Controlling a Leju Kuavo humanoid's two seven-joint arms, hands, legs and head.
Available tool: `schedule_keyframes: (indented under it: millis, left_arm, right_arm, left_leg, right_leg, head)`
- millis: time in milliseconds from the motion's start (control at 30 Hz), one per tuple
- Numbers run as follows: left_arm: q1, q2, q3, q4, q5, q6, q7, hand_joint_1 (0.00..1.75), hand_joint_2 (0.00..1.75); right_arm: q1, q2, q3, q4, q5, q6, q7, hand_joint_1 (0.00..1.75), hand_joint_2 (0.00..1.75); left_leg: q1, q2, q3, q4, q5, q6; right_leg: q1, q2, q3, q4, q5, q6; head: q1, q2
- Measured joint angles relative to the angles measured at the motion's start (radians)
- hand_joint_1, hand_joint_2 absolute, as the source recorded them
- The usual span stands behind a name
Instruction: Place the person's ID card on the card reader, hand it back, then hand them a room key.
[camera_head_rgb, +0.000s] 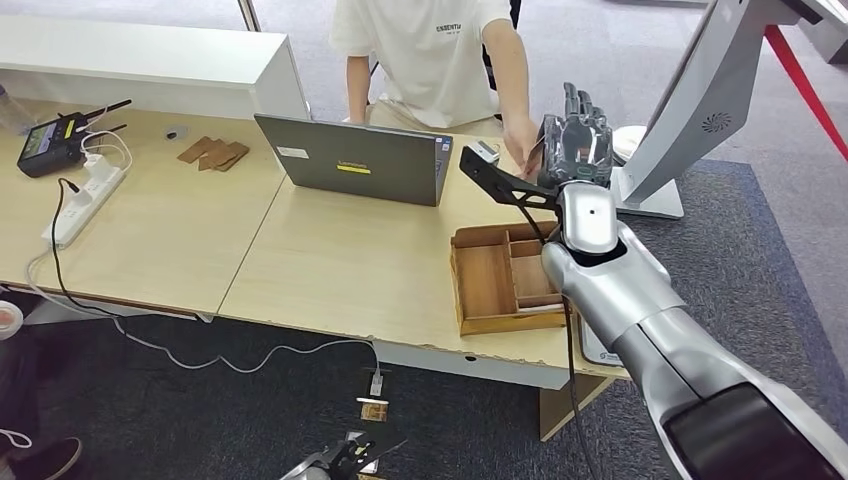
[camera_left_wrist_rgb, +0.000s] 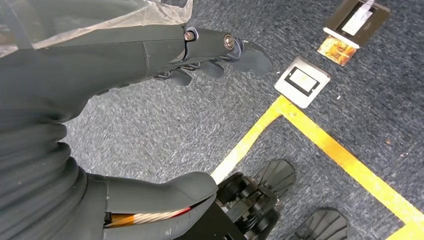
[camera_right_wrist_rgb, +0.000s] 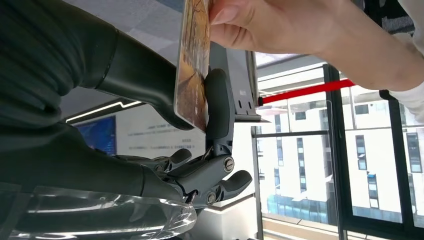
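Right robot hand (camera_right_wrist_rgb: 200, 115) raised over far edge of surface (camera_head_rgb: 330, 270), thumb and finger pinching card (camera_right_wrist_rgb: 192, 65). Card upright, long axis running up out of pinch into person's hand (camera_right_wrist_rgb: 280, 30), gripping opposite end. Left robot hand (camera_left_wrist_rgb: 165, 100) hangs near floor, released, well apart.

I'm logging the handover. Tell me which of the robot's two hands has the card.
The right hand, raised toward the person: it pinches the card between thumb and finger while the person's hand grips its other end. The left hand hangs over the floor, holding nothing.
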Motion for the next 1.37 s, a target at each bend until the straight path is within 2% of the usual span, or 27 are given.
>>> schedule_keyframes:
  millis: [133,167,267,300,667,767,967,1100,1367]
  left_arm:
    - [0.000,-0.004,-0.010,0.000,-0.008,-0.004,0.001,0.00,1.75]
    - [0.000,-0.004,-0.013,0.000,-0.009,-0.004,0.002,0.00,1.75]
    - [0.000,-0.004,-0.017,0.000,-0.012,-0.005,0.002,0.00,1.75]
    - [0.000,-0.004,-0.019,0.000,-0.012,-0.007,0.002,0.00,1.75]
    - [0.000,-0.004,-0.022,0.000,-0.003,-0.012,0.003,0.00,1.75]
    - [0.001,-0.003,-0.022,0.000,0.002,-0.003,0.003,0.00,1.75]
    - [0.012,-0.001,-0.015,0.000,0.030,0.036,0.003,0.00,1.75]
    - [0.028,0.003,-0.002,0.000,0.057,0.064,0.007,0.00,1.75]
    - [0.074,0.014,0.043,0.002,0.114,0.129,0.001,0.00,1.75]
  right_arm:
    - [-0.003,0.001,0.010,0.033,0.000,0.014,0.015,1.75,1.75]
    - [-0.004,0.000,0.012,0.039,0.000,0.016,0.019,1.61,1.75]
    - [-0.004,-0.005,0.016,0.056,0.000,0.023,0.030,0.31,1.75]
    - [-0.004,-0.007,0.017,0.060,0.000,0.023,0.032,0.00,1.75]
    - [-0.023,-0.014,0.040,0.081,0.005,-0.042,0.028,0.00,1.75]
    - [-0.030,-0.014,0.040,0.083,-0.054,-0.117,-0.001,0.00,1.75]
    - [-0.022,-0.015,0.007,0.050,-0.223,-0.316,-0.138,0.00,1.75]
    - [0.046,-0.020,-0.059,-0.047,-0.202,-0.348,-0.208,0.00,1.75]
    - [0.302,-0.024,-0.289,-0.322,-0.140,-0.352,-0.379,0.00,1.75]
  left_leg:
    - [0.000,0.000,0.000,0.000,0.000,0.000]
    - [0.000,0.000,0.000,0.000,0.000,0.000]
    - [0.000,0.000,0.000,0.000,0.000,0.000]
    - [0.000,0.000,0.000,0.000,0.000,0.000]
    - [0.000,0.000,0.000,0.000,0.000,0.000]
    - [0.000,0.000,0.000,0.000,0.000,0.000]
    - [0.000,0.000,0.000,0.000,0.000,0.000]
    - [0.001,0.000,0.001,0.000,0.000,0.000]
    - [0.001,0.000,0.001,0.000,-0.001,0.000]
  right_leg:
    - [0.000,0.000,0.000,0.000,0.000,0.000]
    - [0.000,0.000,0.000,0.000,0.000,0.000]
    - [0.000,0.000,0.000,0.000,0.000,0.000]
    - [0.000,0.000,0.000,0.000,0.000,0.000]
    - [0.000,0.000,0.000,0.000,0.000,0.000]
    - [0.000,0.000,0.000,0.001,0.000,0.000]
    - [0.000,0.000,0.000,0.000,0.000,0.000]
    - [0.001,0.000,0.000,0.000,0.000,0.000]
    - [0.001,0.000,0.001,-0.001,0.000,0.000]
  head:
    - [0.000,0.000]
    - [0.000,0.000]
    - [0.000,0.000]
    - [0.000,0.000]
    - [0.000,0.000]
    - [0.000,0.000]
    - [0.000,0.000]
    - [0.000,0.000]
    - [0.000,0.000]
